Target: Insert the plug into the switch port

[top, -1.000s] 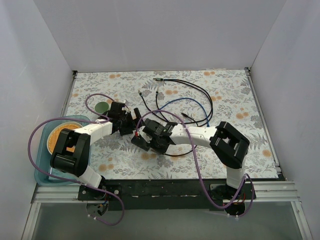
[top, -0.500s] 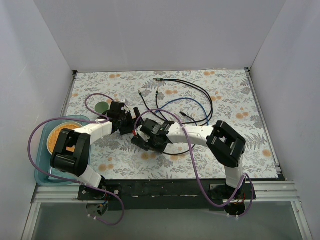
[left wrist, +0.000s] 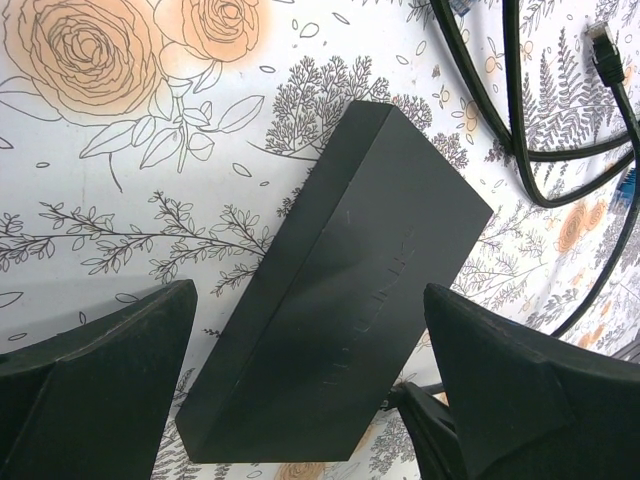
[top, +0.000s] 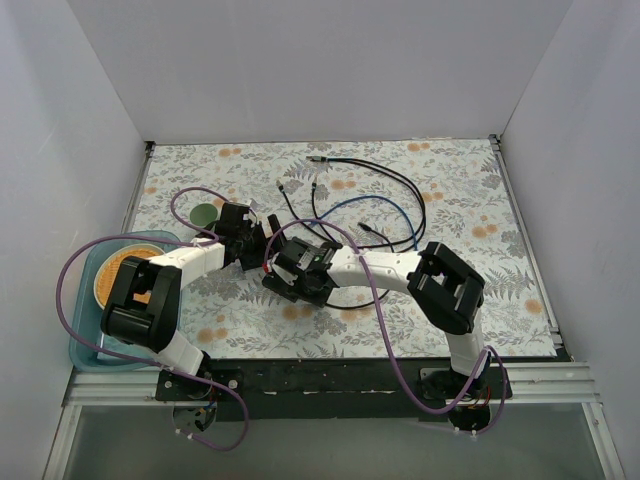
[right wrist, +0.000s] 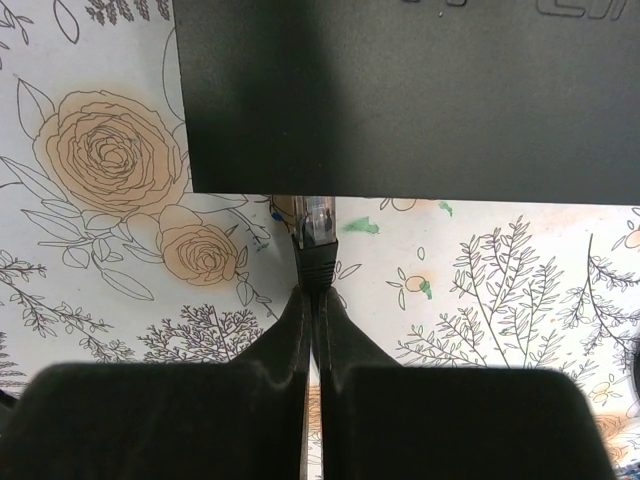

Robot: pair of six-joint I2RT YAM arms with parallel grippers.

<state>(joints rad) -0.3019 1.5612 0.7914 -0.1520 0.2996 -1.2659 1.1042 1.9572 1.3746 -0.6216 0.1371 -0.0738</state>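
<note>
Aiming a clear-tipped black plug (right wrist: 316, 225) at the flat dark grey box (right wrist: 420, 90).
Right hand (right wrist: 312, 298) pinches it straight; left hand (left wrist: 310, 300) straddles the box, wide (likely bracing).

One dark grey box (left wrist: 340, 300) lies near the middle of the table (top: 470, 200). One plug (right wrist: 315, 235), with a clear tip and a black boot, is at the box's long edge. There is one blue cable (top: 350, 203). The black cables (top: 400, 180) are tangled between the centre and the far edge, and their number cannot be told. One teal tray (top: 85, 270) at the left edge holds one round orange dish (top: 120, 275). There is one green disc (top: 204, 214). There are two arms, the left arm (top: 170, 270) and the right arm (top: 400, 268), each trailing one purple cable (top: 62, 300).
</note>
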